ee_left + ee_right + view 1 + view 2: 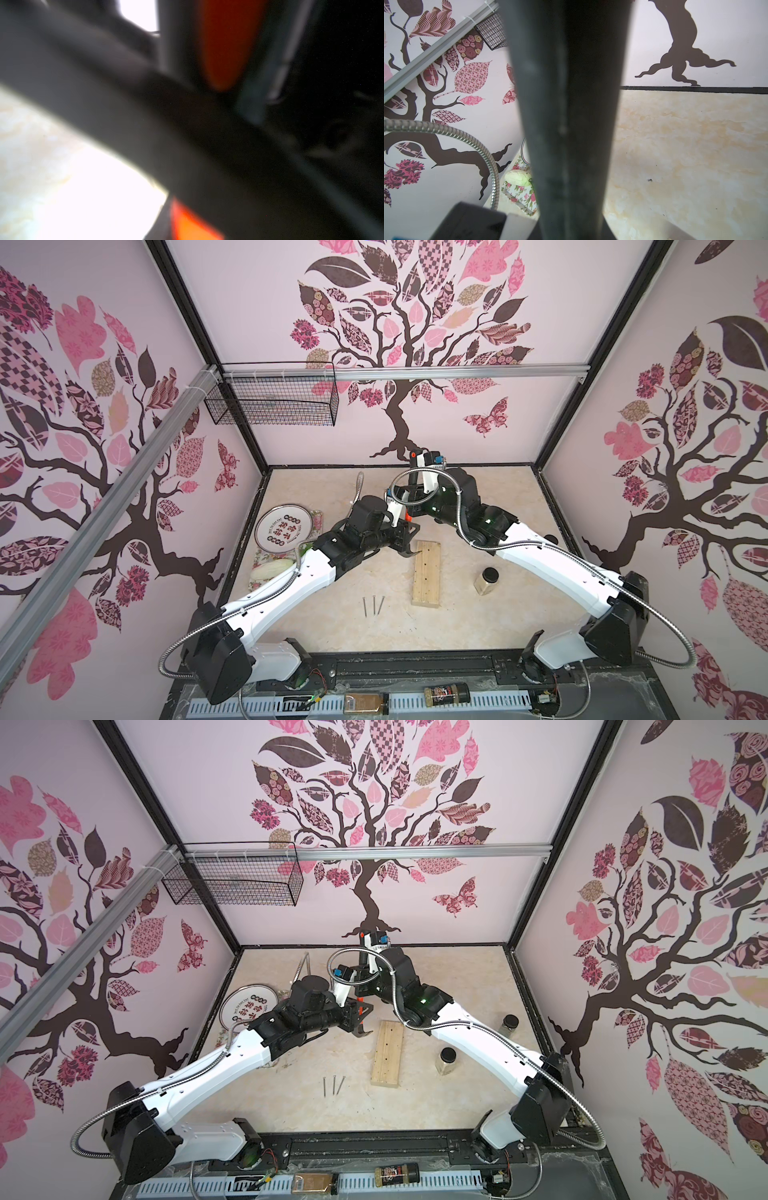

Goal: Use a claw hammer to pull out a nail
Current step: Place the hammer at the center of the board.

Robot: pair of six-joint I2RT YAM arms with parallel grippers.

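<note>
The claw hammer point(409, 551) stands nearly upright at the far left corner of the pale wooden block point(427, 576) point(388, 1052). Its steel claw point(362, 1032) points down at that corner. My left gripper point(406, 533) point(358, 1016) is shut round the hammer's orange neck point(408, 517), just above the head. The left wrist view is blurred, showing dark metal, orange and the pale tabletop. My right gripper point(413, 493) point(365, 969) is shut on the black handle point(571, 104), higher up. I cannot make out a nail under the claw. Three loose nails point(374, 605) lie left of the block's near end.
A round tin plate point(284, 526) and a floral tray point(259, 576) with a pale green vegetable point(518, 177) sit at the left. A black-lidded jar point(487, 580) stands right of the block, another point(510, 1025) farther right. A wire basket point(274, 400) hangs on the back wall.
</note>
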